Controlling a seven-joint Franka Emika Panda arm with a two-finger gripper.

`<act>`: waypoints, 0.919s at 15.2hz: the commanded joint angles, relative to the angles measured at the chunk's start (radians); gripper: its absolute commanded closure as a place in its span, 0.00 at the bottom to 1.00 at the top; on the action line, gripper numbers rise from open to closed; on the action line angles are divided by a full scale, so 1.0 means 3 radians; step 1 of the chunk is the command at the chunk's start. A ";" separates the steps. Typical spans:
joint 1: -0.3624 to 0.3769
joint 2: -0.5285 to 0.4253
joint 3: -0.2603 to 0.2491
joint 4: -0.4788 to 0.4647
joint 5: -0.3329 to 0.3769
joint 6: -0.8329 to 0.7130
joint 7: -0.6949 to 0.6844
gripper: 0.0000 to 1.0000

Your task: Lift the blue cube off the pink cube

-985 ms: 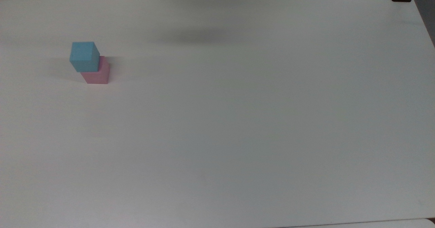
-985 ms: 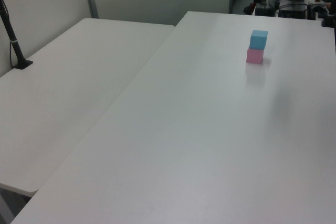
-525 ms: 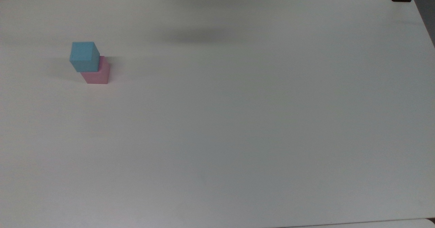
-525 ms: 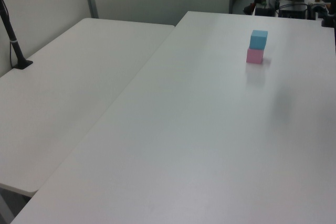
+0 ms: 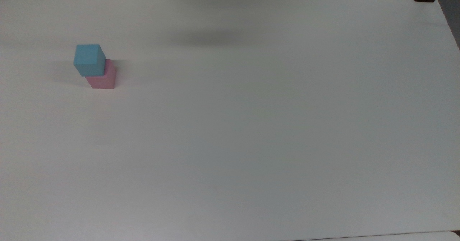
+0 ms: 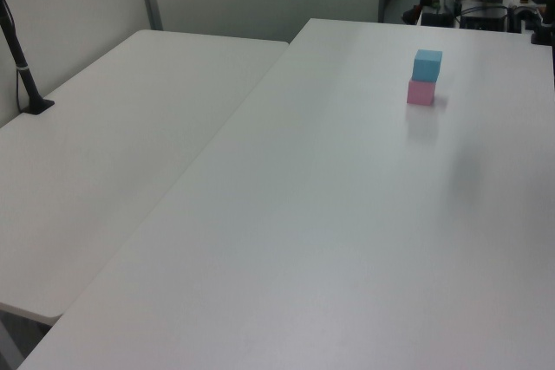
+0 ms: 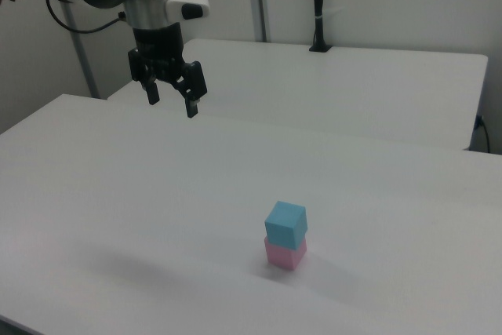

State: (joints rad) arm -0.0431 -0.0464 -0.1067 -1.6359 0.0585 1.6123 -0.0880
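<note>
White table (image 5: 251,126), blue cube (image 7: 285,223) stacked on pink cube (image 7: 285,253).
Hand (image 7: 171,103) is held aloft, fingers spread, nothing gripped.

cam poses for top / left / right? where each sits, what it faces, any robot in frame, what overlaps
Top view: high above the table, looking down; blue cube on the pink cube at the top view's left; robot base at the top edge.
Left view: raised at one table end, looking along it toward the stack far right.
Right view: raised, facing the stack head-on; arm and open gripper hang high at the right view's upper left.
Shared: all three see the stack and table.
</note>
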 commanded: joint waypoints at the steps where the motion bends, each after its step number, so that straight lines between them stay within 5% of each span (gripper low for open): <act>1: 0.0041 -0.0004 -0.0023 0.0063 0.0020 -0.0113 -0.0013 0.00; 4: 0.0026 0.0001 -0.0033 0.0140 0.0005 -0.0301 -0.0008 0.00; 9: -0.0020 -0.0014 -0.0074 0.0140 -0.0399 -0.0358 -0.0130 0.00; 14: -0.0398 0.0027 -0.0074 0.0084 -0.0430 -0.0297 -0.1085 0.00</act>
State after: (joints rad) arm -0.1043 -0.0414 -0.1224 -1.6044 -0.0643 1.5310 -0.2395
